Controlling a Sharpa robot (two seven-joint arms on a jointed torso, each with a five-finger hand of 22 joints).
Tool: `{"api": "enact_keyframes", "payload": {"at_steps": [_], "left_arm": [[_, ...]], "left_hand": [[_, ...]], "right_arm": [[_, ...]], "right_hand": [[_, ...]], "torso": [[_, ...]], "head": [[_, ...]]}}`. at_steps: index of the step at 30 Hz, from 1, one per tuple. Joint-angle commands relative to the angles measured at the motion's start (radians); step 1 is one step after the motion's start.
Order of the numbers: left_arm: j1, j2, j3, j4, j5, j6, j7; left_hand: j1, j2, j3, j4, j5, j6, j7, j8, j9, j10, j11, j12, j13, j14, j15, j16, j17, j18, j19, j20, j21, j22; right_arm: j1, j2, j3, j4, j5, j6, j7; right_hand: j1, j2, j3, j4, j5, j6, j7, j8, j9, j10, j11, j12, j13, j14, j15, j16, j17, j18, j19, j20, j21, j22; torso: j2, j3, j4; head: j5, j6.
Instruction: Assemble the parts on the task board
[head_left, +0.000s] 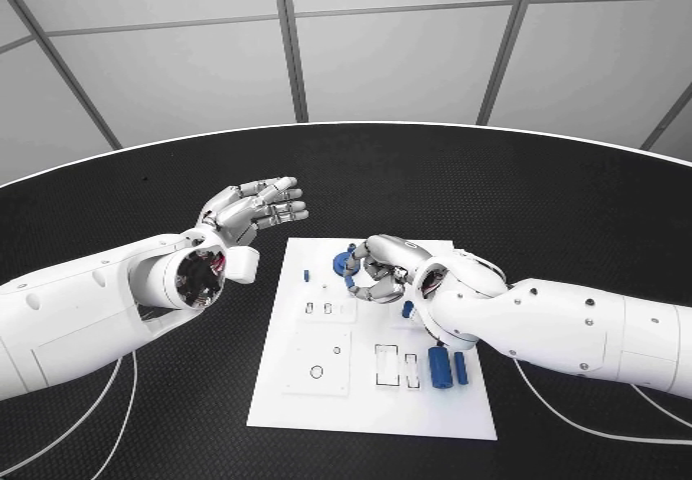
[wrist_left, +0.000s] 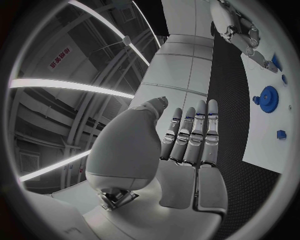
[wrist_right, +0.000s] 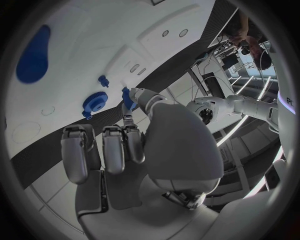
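My right hand (head_left: 384, 272): over the far half of the flat white task board (head_left: 325, 400), thumb and a fingertip pinching a small blue peg (wrist_right: 127, 97).
My left hand (head_left: 254, 211): raised off the board at ten o'clock, fingers straight, apart, empty.
Round blue gear (head_left: 345, 262): on the board, just beside my right fingers.
Long blue bars (head_left: 447, 368): the board's four-o'clock corner.

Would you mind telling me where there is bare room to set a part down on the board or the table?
The task board is bare along its near edge, below the two blue parts. Black table lies open beyond the board. It is crowded at the far edge, where the right hand works beside the blue gear.
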Motion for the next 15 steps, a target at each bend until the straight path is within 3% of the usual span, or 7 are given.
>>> {"api": "enact_keyframes", "payload": {"at_steps": [1,15], "left_arm": [[0.000,0.000,0.000,-0.001,0.000,0.000,0.000],[0.000,-0.001,0.000,-0.001,0.000,0.000,0.000]], "left_hand": [[0.000,-0.003,0.006,0.000,-0.002,0.007,0.046,-0.003,-0.001,0.006,0.000,-0.004,0.000,-0.009,-0.001,-0.006,0.002,0.019,-0.006,0.001,0.006,0.002],[0.000,-0.003,0.006,0.000,-0.002,0.007,0.046,-0.003,-0.001,0.006,0.000,-0.004,0.000,-0.009,-0.001,-0.006,0.002,0.019,-0.006,0.001,0.006,0.002]], "right_arm": [[-0.017,0.017,-0.001,-0.005,-0.046,0.005,-0.016],[-0.045,0.060,-0.009,-0.015,-0.107,0.033,-0.043]], "right_hand": [[-0.007,0.001,-0.002,-0.004,0.003,-0.004,-0.003,0.049,0.066,0.047,0.000,-0.004,0.196,0.102,0.003,0.002,0.246,-0.015,0.102,0.000,0.006,0.263],[-0.012,0.000,-0.003,-0.004,0.003,-0.004,-0.003,0.051,0.067,0.049,0.000,-0.001,0.199,0.102,0.003,0.002,0.247,-0.015,0.102,0.001,0.006,0.263]], "torso": [[0.000,0.0037,-0.0034],[0.000,0.0048,-0.0014]], "head": [[0.014,-0.008],[0.021,-0.020]]}}
